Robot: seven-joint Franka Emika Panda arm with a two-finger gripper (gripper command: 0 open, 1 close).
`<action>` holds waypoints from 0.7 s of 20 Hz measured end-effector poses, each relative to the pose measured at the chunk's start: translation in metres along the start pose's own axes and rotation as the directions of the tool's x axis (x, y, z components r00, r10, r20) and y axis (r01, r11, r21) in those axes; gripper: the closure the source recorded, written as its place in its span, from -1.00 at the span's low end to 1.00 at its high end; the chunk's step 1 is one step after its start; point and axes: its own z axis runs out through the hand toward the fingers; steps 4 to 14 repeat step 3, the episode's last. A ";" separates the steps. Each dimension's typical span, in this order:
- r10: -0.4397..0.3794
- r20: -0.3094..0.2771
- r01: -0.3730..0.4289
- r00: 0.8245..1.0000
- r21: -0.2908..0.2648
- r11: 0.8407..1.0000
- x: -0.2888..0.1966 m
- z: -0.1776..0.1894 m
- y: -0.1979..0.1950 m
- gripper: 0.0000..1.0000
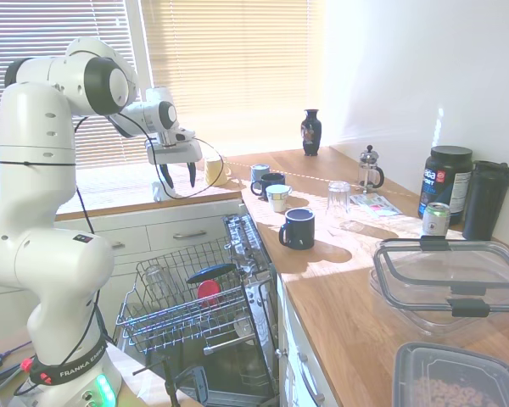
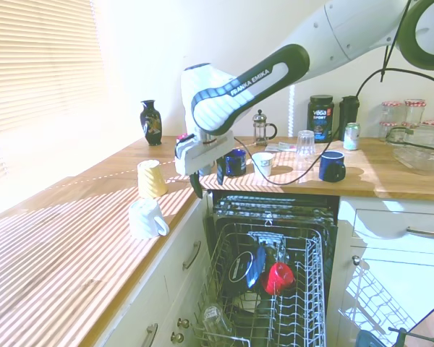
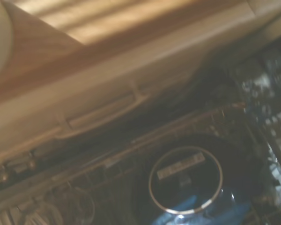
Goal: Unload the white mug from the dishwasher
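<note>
First exterior view: the gripper (image 1: 177, 175) hangs above the counter edge, fingers spread and empty, at 12 o'clock of the dishwasher (image 1: 205, 315) rack. Second exterior view: the white mug (image 2: 146, 218) rests rim-down on the wooden counter (image 2: 65, 260), outside the rack, at 7 o'clock of the gripper (image 2: 209, 178), beside the pale yellow mug (image 2: 151, 178); unloading appears complete. Wrist view: blurred drawer front (image 3: 100, 115) and a dark round lid (image 3: 185, 180) below.
</note>
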 end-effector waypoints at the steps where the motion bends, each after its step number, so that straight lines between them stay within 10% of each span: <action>1: 0.002 0.007 -0.002 1.000 -0.006 1.000 -0.003 0.012 0.012 -1.00; 14: 0.008 0.024 -0.008 1.000 -0.019 1.000 -0.012 0.035 0.035 -1.00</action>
